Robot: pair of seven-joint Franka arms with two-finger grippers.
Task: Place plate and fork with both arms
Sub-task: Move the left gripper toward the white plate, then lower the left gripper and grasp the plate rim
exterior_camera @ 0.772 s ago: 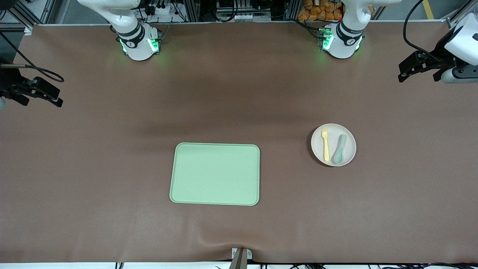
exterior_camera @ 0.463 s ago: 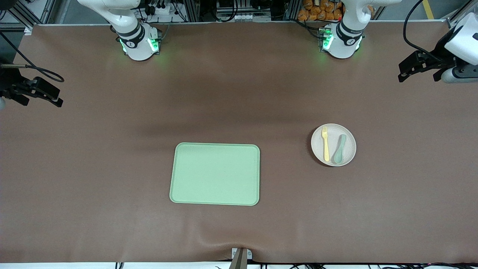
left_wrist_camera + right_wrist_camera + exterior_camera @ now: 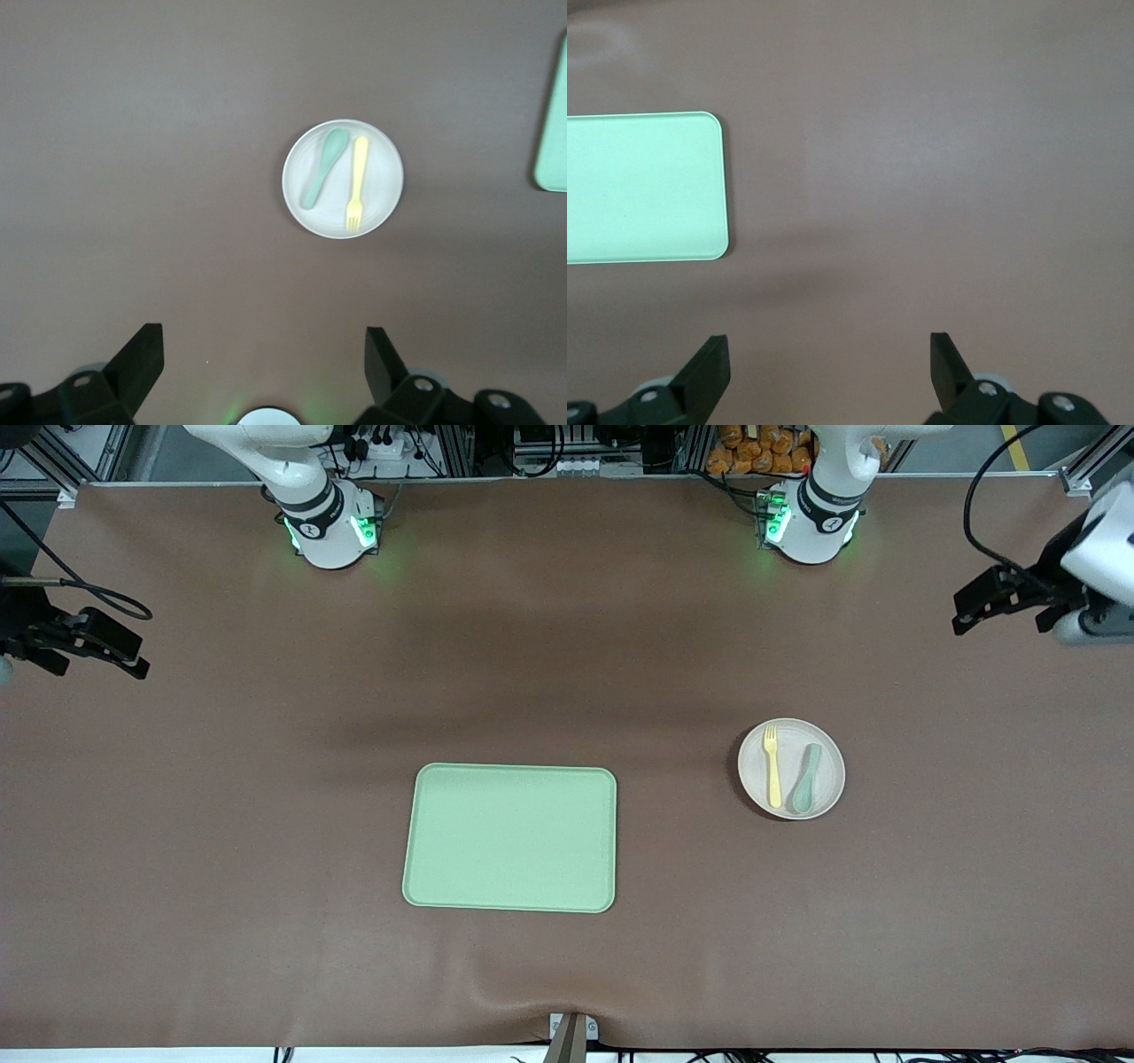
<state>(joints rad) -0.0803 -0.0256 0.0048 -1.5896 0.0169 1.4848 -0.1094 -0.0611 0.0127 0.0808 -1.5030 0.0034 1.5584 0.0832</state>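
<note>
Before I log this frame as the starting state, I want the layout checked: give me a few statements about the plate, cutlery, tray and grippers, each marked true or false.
1. The fork lies on the plate. True.
2. The spoon lies on the tray. False: it lies on the plate beside the fork.
3. The left gripper is open, above the table. True.
4. The right gripper holds the fork. False: it is open and holds nothing.
5. The plate sits on the tray. False: it sits on the table, toward the left arm's end.

Both arms are lifted high at the desk's two ends, the left hand (image 3: 1005,598) and the right hand (image 3: 89,646) each with fingers spread wide apart, holding nothing.
</note>
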